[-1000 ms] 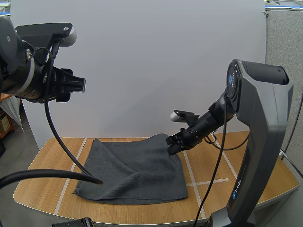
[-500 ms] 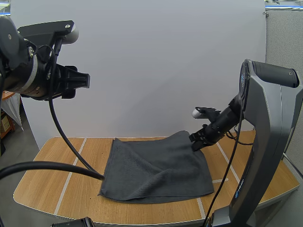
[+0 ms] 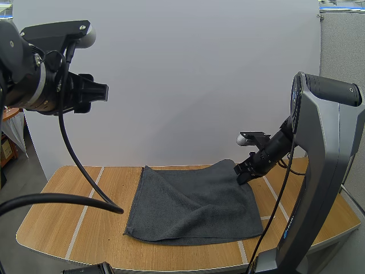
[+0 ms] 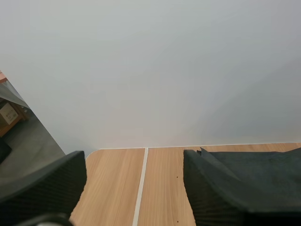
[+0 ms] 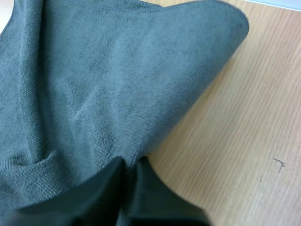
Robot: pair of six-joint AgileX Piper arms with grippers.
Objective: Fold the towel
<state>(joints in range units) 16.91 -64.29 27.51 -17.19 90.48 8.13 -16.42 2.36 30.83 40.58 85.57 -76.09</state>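
Note:
A dark grey towel (image 3: 194,201) lies spread on the wooden table (image 3: 57,224), rumpled, with its far right corner lifted a little. My right gripper (image 3: 246,171) is shut on that corner. In the right wrist view the gripper (image 5: 130,162) pinches the towel (image 5: 94,84), and a curled flap hangs over bare wood. My left gripper (image 3: 96,91) hangs high above the table's left side, well clear of the towel. It stands open (image 4: 135,160) with nothing between its fingers, and the towel's far left corner (image 4: 254,165) lies on the table beyond them.
White tape lines (image 3: 84,210) cross the tabletop. The right arm's tall grey column (image 3: 322,188) rises at the table's right front. A white wall stands right behind the table's far edge. Bare wood lies left of the towel.
My right gripper has moved to the right with the corner in it, dragging the whole towel rightward across the table. The left arm has shifted only slightly.

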